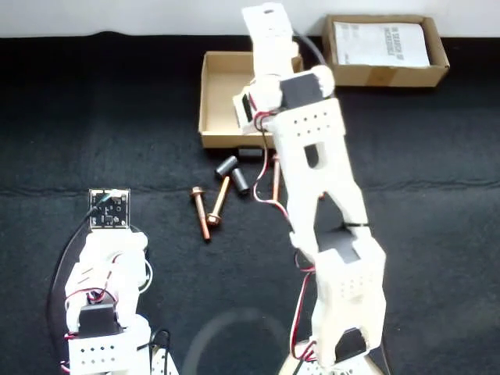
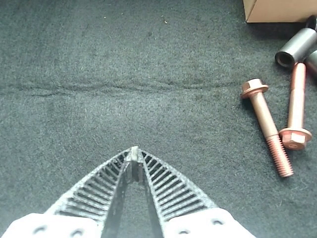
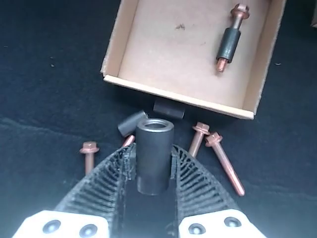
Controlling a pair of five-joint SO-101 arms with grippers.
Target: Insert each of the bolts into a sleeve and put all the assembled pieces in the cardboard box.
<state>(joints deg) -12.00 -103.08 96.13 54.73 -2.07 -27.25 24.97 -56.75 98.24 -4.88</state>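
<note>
Right wrist view: R claw [image 3: 151, 151] clamps sleeve [image 3: 155, 135], axis along claw; L claw [image 2: 133, 152] closed.

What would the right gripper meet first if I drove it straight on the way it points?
Most likely the loose sleeve lying on the mat just beyond the held sleeve in the right gripper, then the cardboard box's near wall. Depth is unclear; it could pass above.
</note>
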